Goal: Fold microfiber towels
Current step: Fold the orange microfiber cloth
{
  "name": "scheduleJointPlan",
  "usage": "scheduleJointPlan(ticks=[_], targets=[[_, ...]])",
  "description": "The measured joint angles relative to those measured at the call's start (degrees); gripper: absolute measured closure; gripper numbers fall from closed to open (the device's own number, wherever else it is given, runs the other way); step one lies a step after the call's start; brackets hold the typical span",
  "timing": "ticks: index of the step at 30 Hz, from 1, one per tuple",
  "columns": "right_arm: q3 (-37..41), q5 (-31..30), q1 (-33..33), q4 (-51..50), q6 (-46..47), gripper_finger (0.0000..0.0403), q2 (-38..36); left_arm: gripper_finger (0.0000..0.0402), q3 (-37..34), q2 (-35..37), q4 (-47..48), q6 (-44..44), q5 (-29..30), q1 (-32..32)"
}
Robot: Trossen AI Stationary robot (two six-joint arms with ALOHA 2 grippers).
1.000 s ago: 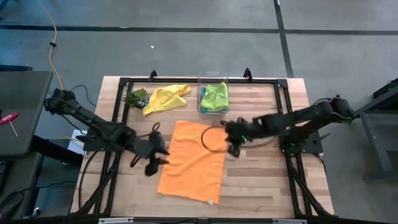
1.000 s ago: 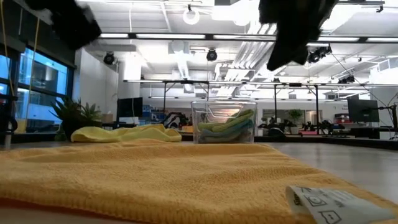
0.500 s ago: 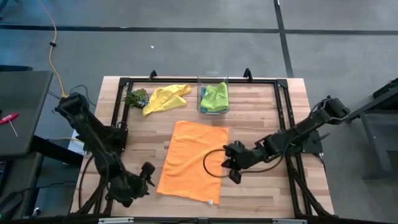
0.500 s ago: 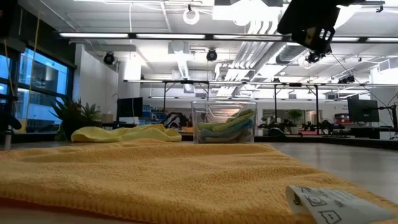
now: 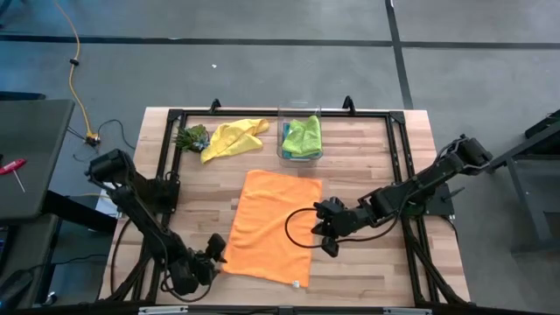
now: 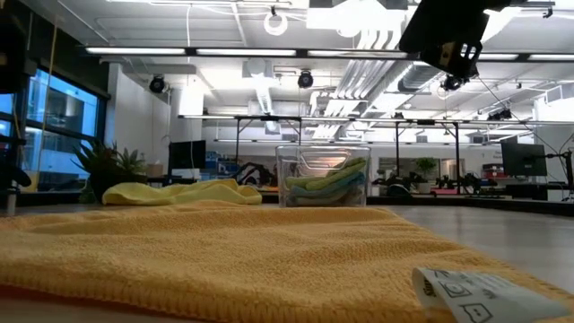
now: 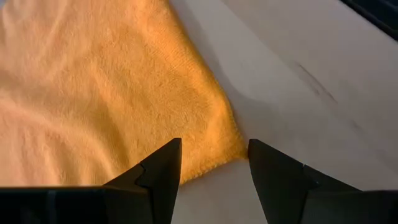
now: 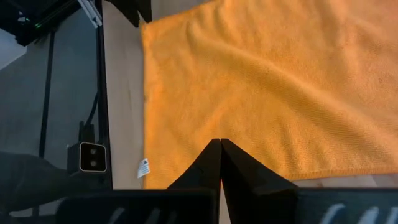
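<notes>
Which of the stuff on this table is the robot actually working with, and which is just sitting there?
Part of the job:
- flat orange microfiber towel
- crumpled yellow towel
- lime green towel

Just lying about:
- clear plastic box holding the green towel
- small green leafy clump

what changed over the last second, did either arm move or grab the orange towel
The left gripper swung from the orange towel's left edge to its near-left corner, jaws open, nothing held. The right gripper, shut and empty, slid from the far right edge toward the middle of it. Towel, yellow towel and clear box unchanged.
</notes>
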State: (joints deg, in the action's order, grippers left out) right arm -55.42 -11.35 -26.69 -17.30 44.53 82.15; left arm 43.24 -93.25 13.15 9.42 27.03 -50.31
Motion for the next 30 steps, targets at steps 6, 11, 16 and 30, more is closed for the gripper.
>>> scheduleJointPlan(ticks=[6, 11, 16, 30], targets=[[0.0, 0.0, 0.1, -0.2, 0.0, 0.0402, 0.0, 0.0227, 0.0, -1.8, -1.9, -0.7, -0.7, 0.0], [0.0, 0.0, 0.1, -0.2, 0.0, 0.0402, 0.0, 0.0227, 0.0, -1.9, -0.5, -0.8, -1.1, -0.5], [0.0, -1.0, 0.1, -0.4, 0.0, 0.0402, 0.0, 0.0227, 0.0, -1.9, -0.4, -3.5, 2.4, -0.5], [0.0, -3.1, 0.1, -0.4, 0.4, 0.0402, 0.0, 0.0241, 1.2, -2.3, -0.6, -4.8, 3.1, 0.5]])
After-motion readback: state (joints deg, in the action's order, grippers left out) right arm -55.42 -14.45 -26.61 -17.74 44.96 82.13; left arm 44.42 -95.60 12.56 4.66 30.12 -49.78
